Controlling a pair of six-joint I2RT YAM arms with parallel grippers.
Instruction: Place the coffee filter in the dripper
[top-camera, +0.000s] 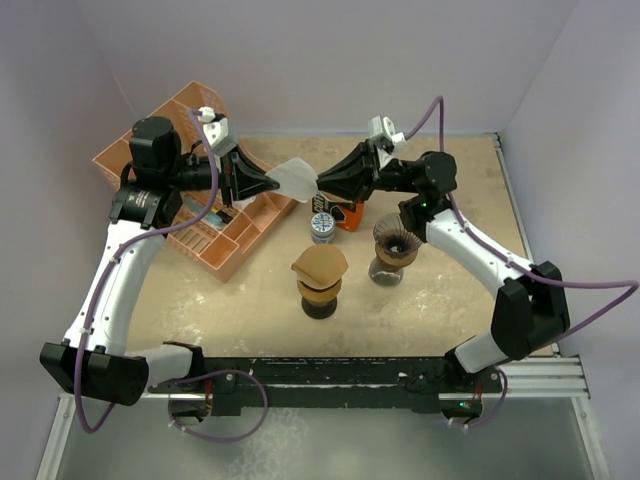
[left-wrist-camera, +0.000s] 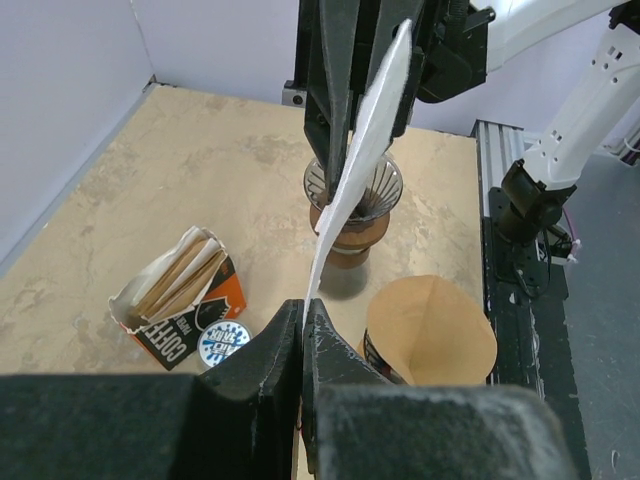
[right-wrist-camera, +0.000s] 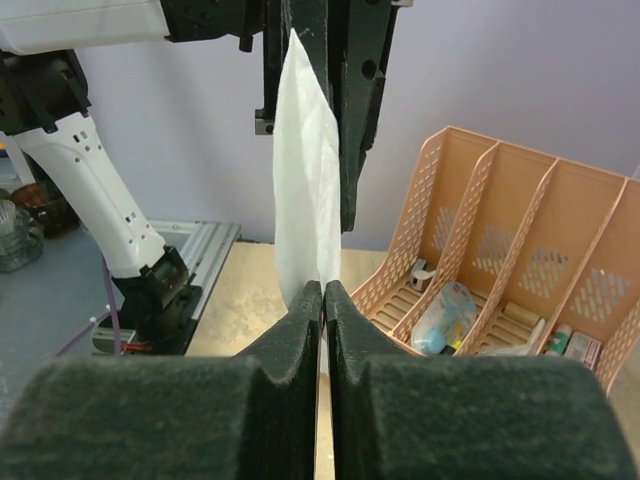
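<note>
Pale walls ring the bench; left end effector and right end effector both pinch the coffee filter aloft, far-centre. Likely a handover; next, lower it into the empty dripper.

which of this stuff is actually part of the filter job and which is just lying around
Part of the job: white filter, pinched by left gripper and right gripper; empty dripper.
Lying about: second dripper with brown filter, filter box, round tin, pink organizer.
</note>
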